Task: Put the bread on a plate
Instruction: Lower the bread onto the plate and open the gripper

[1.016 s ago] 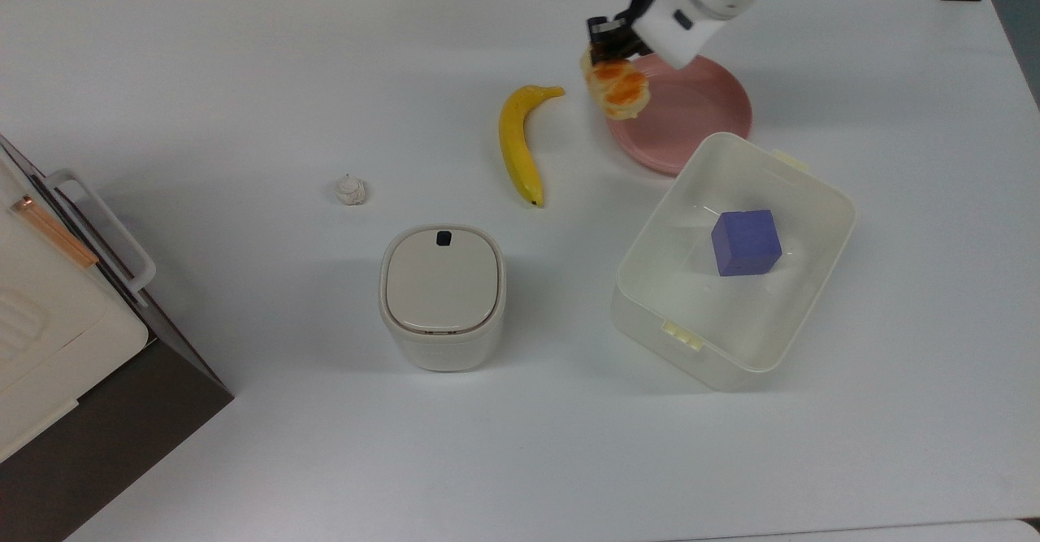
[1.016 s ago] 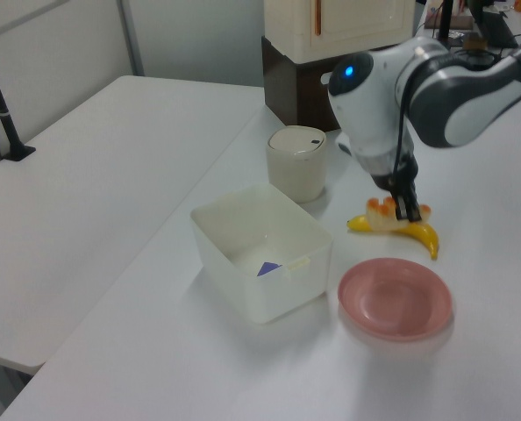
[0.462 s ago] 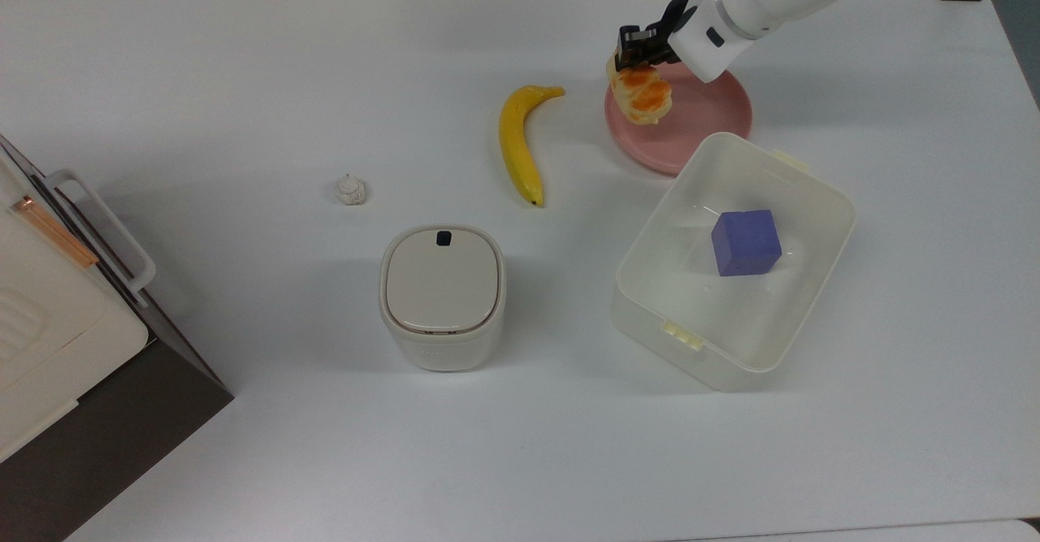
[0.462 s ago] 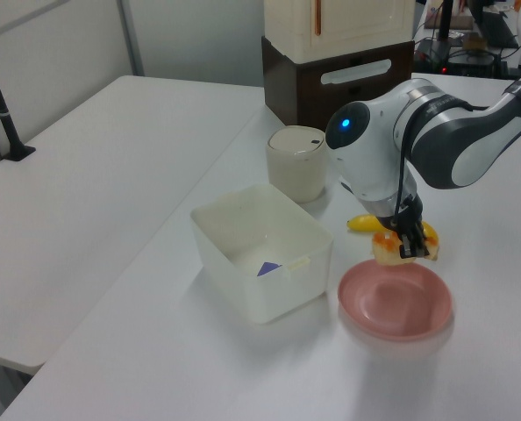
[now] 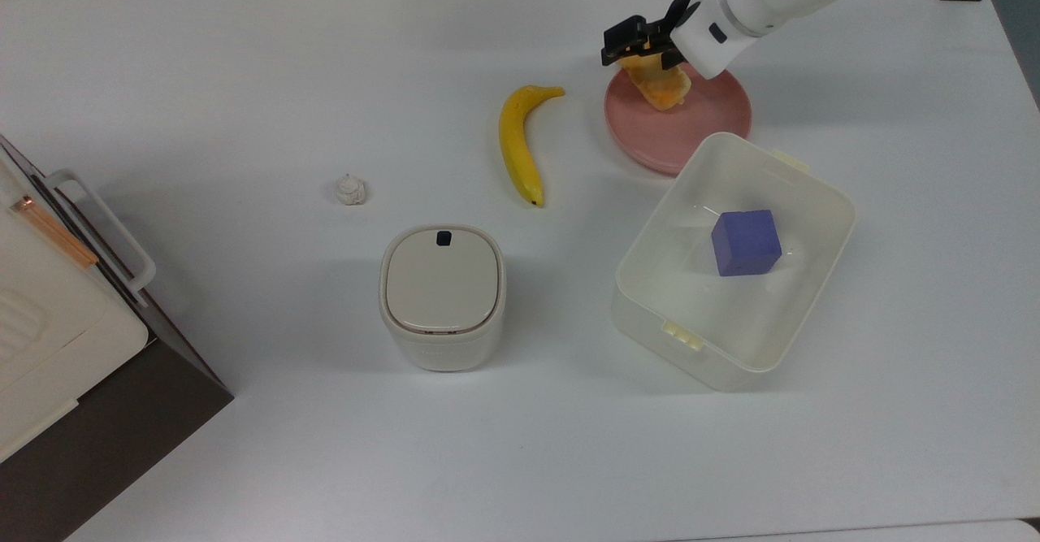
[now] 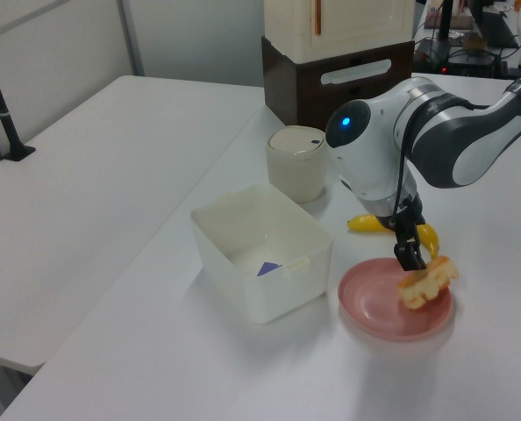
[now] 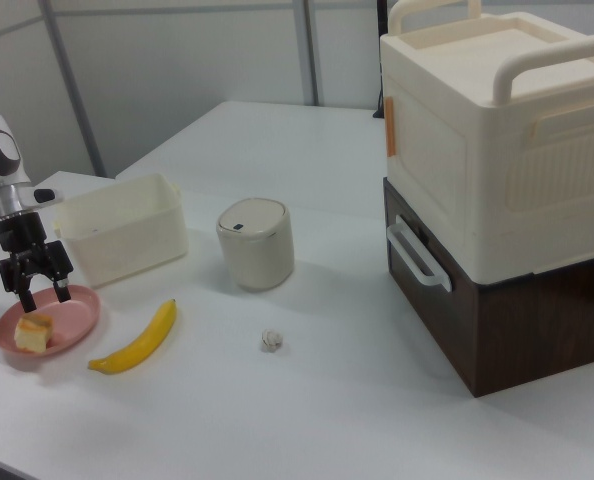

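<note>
**A:** Where do you stand?

**B:** The hand (image 7: 43, 295) is released, fingers spread above the bread (image 7: 34, 332), which lies on the plate (image 7: 77, 308).

**A:** So what should you worry about?

**B:** The loaf sits off-centre. In the left view it is tilted, one end propped on the rim at the left view's right. If you lift away with a finger brushing it, it could tip over the rim onto the worktop (image 5: 244, 79).

**A:** Do the views agree?

**B:** Not quite. The right view shows clear space between fingers and bread. In the top view the hand overlaps the loaf, so you can't tell there. Only the left view shows the lean; it seems slight, though that's hard to judge.
</note>
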### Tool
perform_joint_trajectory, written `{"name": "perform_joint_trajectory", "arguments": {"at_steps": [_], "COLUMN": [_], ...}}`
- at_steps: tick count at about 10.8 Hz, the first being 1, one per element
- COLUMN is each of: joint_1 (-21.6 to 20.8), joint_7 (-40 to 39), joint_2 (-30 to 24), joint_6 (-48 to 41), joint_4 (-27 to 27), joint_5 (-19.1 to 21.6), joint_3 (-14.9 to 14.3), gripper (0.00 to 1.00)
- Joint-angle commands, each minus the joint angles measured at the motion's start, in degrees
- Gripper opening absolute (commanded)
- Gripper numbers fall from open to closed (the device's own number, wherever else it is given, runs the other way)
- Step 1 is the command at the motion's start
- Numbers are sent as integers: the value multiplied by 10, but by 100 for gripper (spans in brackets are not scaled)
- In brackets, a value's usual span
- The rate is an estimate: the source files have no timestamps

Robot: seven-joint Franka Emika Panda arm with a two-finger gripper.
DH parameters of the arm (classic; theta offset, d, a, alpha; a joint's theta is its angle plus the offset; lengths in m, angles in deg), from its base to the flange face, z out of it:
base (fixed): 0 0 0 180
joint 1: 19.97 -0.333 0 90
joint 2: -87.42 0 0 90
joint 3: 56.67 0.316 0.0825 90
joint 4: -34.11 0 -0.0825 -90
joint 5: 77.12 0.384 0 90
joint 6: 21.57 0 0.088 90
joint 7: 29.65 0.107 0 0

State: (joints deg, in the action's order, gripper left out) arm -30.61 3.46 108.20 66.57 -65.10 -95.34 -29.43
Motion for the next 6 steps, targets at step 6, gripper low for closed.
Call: {"name": "perform_joint_trajectory", "arguments": {"at_steps": [6], "joint_1": [139], "joint_7": [-4], "joint_2": [-104], "joint_6": [-5], "joint_4": [9], "joint_5": [28], "joint_3": [6], "gripper": [100]}}
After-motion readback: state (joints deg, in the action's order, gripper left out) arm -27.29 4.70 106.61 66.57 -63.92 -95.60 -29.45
